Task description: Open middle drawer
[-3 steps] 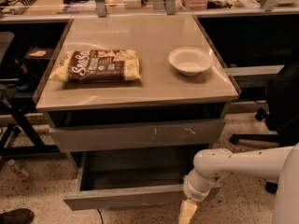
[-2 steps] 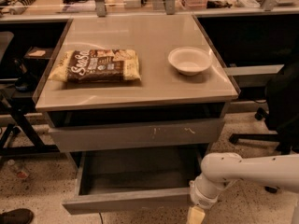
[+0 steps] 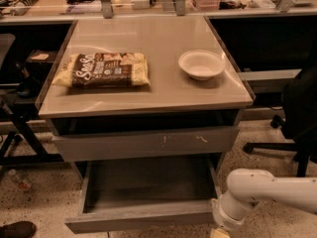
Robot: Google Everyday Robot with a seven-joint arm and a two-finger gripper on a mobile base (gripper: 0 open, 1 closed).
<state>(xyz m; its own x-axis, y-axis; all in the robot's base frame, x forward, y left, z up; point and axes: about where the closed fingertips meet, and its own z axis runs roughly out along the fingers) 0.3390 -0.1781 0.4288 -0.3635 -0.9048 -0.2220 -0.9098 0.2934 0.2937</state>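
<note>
The cabinet (image 3: 168, 38) fills the middle of the view, its flat top carrying 2 things. Under the top runs the scratched front (image 3: 148, 144), the bigger one with pale marks, sitting nearly shut.

Below it is the drawer (image 3: 148, 185), the one the task means. It stands pulled well out toward the camera, its smooth grey inside showing and its plain front along the lower edge of the view. By how it lies, the opening looks largely done.

The white arm (image 3: 270, 188) comes in from the lower right, bent down toward the drawer's right front corner.

On the top, the bag (image 3: 101, 69) lies flat at the left and the bowl (image 3: 201, 64) sits at the right, well apart.

The gripper (image 3: 218, 233) is just beside the drawer's right front corner, mostly cut off by the bottom edge; I cannot tell if it is open or closed, or if it touches the front.

The drawer should handle as a stiff, fairly light box on slides. Its front is smooth and has no handle, so a flat pinch would likely slip. The best hold is probably hooked over the front's top edge, near the middle so it does not rack sideways.
</note>
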